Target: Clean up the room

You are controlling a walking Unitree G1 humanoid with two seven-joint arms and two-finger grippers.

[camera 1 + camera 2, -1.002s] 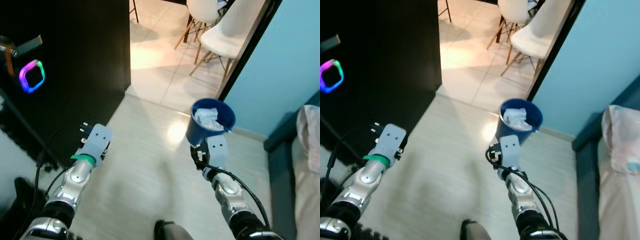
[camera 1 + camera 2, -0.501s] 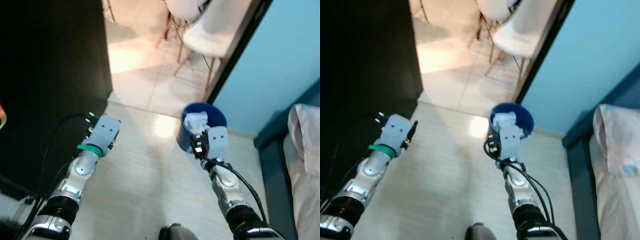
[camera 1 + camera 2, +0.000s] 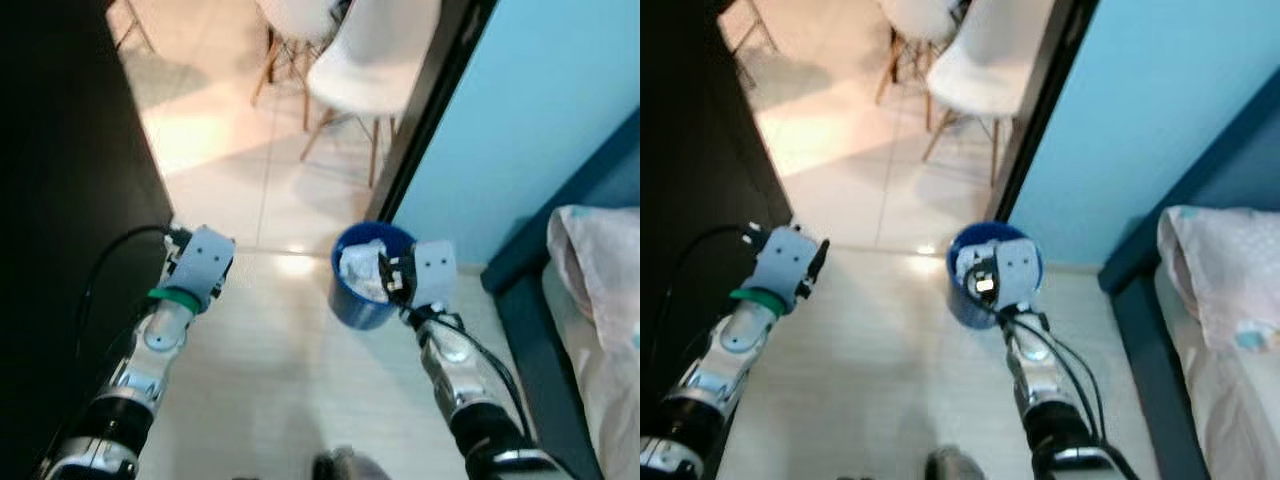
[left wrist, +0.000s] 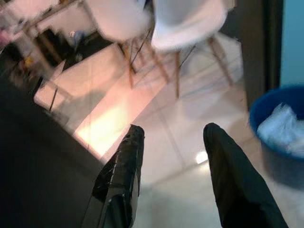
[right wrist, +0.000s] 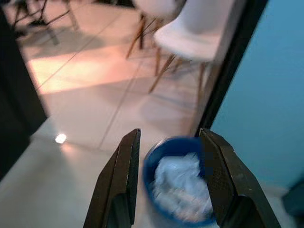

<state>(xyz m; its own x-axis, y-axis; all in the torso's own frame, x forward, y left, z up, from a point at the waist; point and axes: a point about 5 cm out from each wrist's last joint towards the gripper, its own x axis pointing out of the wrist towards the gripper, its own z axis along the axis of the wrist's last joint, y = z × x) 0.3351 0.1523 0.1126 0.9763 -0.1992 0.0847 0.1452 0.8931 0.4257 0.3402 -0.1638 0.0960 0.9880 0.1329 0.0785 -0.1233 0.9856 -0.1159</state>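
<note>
With crumpled white paper [image 3: 360,268] already gathered in the round blue plastic bin [image 3: 352,300] at 12 o'clock, both the left gripper [image 4: 173,142] and right gripper [image 5: 168,152] are held open and empty, so further tidying is judged outstanding.

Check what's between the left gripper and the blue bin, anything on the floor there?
Bare pale floor only. In the left eye view the stretch from the left gripper to the blue bin holds nothing; the left wrist view agrees.

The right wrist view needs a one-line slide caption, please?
Open right gripper poised above a blue bin of crumpled paper.
</note>
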